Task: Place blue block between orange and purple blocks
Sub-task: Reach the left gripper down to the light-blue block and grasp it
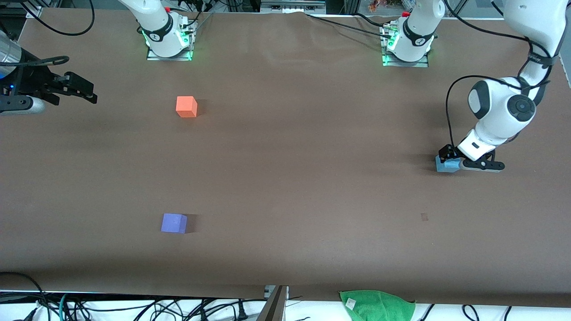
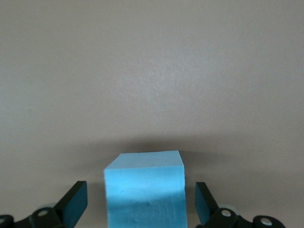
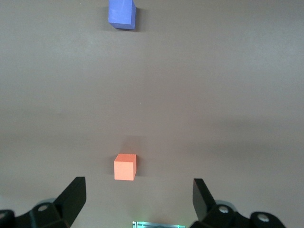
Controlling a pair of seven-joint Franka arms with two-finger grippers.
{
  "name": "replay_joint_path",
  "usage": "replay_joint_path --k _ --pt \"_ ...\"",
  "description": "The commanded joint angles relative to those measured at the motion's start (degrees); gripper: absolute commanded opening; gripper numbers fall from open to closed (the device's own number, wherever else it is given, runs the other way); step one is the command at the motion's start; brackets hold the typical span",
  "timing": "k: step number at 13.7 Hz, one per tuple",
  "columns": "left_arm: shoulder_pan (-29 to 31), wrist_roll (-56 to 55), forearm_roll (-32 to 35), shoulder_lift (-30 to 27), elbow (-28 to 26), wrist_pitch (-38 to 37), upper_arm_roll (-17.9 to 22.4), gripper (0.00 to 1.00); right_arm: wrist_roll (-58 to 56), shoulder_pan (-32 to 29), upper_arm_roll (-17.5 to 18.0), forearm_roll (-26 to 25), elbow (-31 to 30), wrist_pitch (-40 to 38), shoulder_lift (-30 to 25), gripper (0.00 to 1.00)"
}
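The blue block rests on the brown table at the left arm's end. My left gripper is down around it, open, with a gap between each finger and the block's sides. The orange block sits near the right arm's base. The purple block lies nearer the front camera, roughly in line with the orange one. My right gripper hangs open and empty above the table at the right arm's end, waiting.
A green cloth lies at the table's edge nearest the front camera. The two arm bases stand along the table's edge farthest from that camera. Cables run off the table's corners. Bare brown tabletop lies between the blocks.
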Motion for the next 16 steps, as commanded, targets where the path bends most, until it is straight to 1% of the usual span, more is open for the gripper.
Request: replay_joint_path --k 1,2,3,4,5,7,8,9,10,11,12,13,14,15,16 --pt "0.48 0.83 0.97 3.20 -0.12 4.03 -0.38 0.84 0.66 0.16 -0.06 -0.46 0.86 -0.99 0.20 0.99" --pt "0.48 1.87 0.97 3.38 -0.03 4.04 -0.38 0.53 0.66 0.16 -0.06 -0.46 0.86 -0.99 0.20 0.99" --pt "0.48 2.32 0.97 3.29 -0.03 3.95 -0.38 0.27 0.66 0.16 -0.06 -0.37 0.86 -0.99 0.20 0.99" --pt "0.40 2.50 0.97 3.20 0.05 3.95 -0.46 0.17 0.66 0.07 -0.15 -0.37 0.86 -0.99 0.20 0.99" --pt "0.39 2.50 0.97 2.86 0.32 3.78 -0.46 0.12 0.66 0.07 -0.24 -0.37 0.77 -0.99 0.20 0.99" --pt "-0.13 2.15 0.97 0.14 0.58 1.16 -0.90 0.09 0.66 -0.10 -0.42 -0.37 0.68 -1.08 0.20 0.99" --pt "-0.48 2.06 0.97 -1.87 1.19 -2.43 -1.60 0.07 0.66 -0.10 -0.42 -0.37 0.68 -0.99 0.20 0.99" --pt "-0.57 1.62 0.88 -3.46 3.20 -7.51 -3.69 0.07 0.66 -0.10 -0.42 -0.29 0.77 -0.99 0.20 0.99" --pt "-0.57 1.36 0.88 -4.69 6.26 -13.57 -5.11 0.07 0.66 -0.02 -0.42 -0.29 0.77 -0.99 0.29 0.99" --pt "-0.49 1.36 0.88 -5.05 10.47 -20.85 -6.51 0.08 0.66 -0.10 -0.42 -0.29 0.69 -1.08 0.20 0.99" --pt "-0.48 1.62 0.88 -5.06 15.13 -28.49 -8.53 0.12 0.49 -0.10 -0.42 -0.29 0.68 -1.08 0.29 0.99" --pt "-0.66 2.05 0.71 -4.71 19.70 -35.35 -10.64 0.11 0.49 -0.28 -0.42 -0.29 0.68 -0.99 0.29 0.99" --pt "-1.18 1.28 0.27 -4.18 23.83 -40.12 -13.53 0.11 -0.03 -0.37 -0.42 -0.20 0.77 -1.08 0.55 0.99" --pt "-1.71 -0.12 0.09 -3.05 27.01 -42.69 -16.08 0.11 -0.21 -0.37 -0.42 -0.20 0.77 -0.99 0.73 0.99" --pt "-2.67 -3.88 0.00 -1.99 29.04 -43.68 -18.11 0.11 -0.39 -0.37 -0.42 -0.11 1.03 -0.99 0.73 0.99"
